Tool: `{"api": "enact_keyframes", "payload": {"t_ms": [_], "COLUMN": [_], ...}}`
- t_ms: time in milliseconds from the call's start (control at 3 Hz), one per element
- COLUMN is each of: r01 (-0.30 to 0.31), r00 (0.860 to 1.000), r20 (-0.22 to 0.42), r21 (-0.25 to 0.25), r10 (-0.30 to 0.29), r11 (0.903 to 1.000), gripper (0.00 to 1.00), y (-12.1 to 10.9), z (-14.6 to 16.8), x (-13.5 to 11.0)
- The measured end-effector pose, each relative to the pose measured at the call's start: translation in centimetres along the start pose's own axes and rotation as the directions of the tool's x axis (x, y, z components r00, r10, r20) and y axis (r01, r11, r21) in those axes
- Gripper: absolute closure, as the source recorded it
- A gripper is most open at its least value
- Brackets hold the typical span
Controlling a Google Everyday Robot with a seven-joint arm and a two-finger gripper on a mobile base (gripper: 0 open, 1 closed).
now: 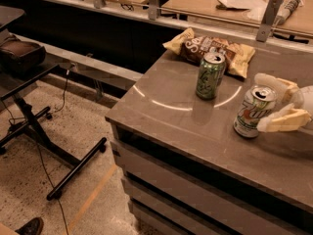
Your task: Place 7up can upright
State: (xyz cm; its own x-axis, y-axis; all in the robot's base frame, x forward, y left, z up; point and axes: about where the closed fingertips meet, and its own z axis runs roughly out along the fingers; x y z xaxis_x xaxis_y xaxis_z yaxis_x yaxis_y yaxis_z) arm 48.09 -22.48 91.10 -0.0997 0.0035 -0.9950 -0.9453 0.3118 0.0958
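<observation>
The 7up can (251, 112), silvery-white with a green band at its base, stands upright with a slight lean on the grey table (181, 126), near the table's right side. My gripper (261, 103) reaches in from the right edge of the view. Its pale fingers (286, 121) sit one in front of the can and one behind it, spread open around the can's upper half. The can's base rests on the tabletop.
An all-green patterned can (210, 75) stands upright to the left of and behind the 7up can. A chip bag (210, 48) lies behind it. A metal railing (264, 13) runs along the back. A black stand (34, 131) and a dark bag (19, 53) are on the floor side at left.
</observation>
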Motion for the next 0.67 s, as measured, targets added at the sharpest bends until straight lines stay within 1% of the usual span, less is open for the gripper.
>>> {"api": "enact_keyframes", "payload": {"t_ms": [333,667], "r01": [0.042,0.111], "r00": [0.999,0.993], "r20": [0.001,-0.041], "r21": [-0.007,0.006], "r10": [-0.042,-0.111], "r11": [0.9991,0.9938], "gripper": [0.00,0.00], "y": [0.2,0.7], "z": [-0.8,-2.8], "x": [-1.1,-3.5]}}
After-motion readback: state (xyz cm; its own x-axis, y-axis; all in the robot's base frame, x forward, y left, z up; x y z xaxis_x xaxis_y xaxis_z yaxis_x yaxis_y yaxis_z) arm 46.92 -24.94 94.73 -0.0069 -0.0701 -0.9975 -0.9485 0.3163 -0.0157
